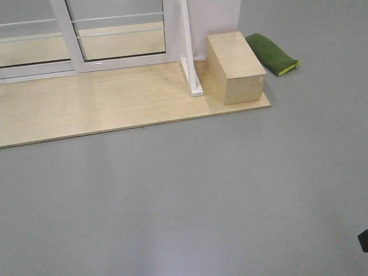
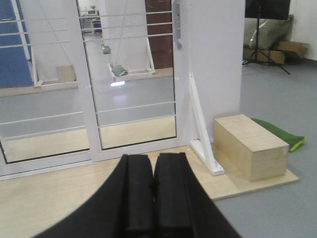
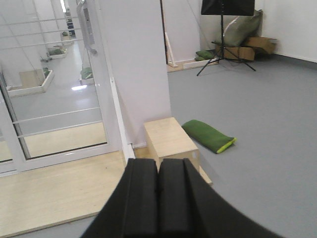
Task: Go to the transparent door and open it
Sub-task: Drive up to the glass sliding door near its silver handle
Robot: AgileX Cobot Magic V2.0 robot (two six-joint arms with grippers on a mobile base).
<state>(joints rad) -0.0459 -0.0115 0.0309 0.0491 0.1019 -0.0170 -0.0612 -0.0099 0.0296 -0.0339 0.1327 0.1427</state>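
The transparent door [image 2: 133,99] is a tall glass panel in a white frame with thin horizontal bars. It stands ahead across the wooden platform. A grey pull handle [image 2: 178,30] shows at its right edge. The door [image 3: 64,99] and handle [image 3: 89,30] also appear at the left of the right wrist view. Only the door's bottom [image 1: 121,34] shows in the front view. My left gripper [image 2: 153,161] is shut and holds nothing, well short of the door. My right gripper [image 3: 158,166] is likewise shut on nothing, out over the grey floor.
A light wooden platform [image 1: 103,103] lies before the door. A wooden box [image 1: 236,66] sits at its right end beside a slanted white brace [image 2: 200,124] and a white wall panel [image 2: 210,64]. A green cushion [image 1: 271,53] lies behind the box. A black tripod stand [image 3: 225,34] stands far right.
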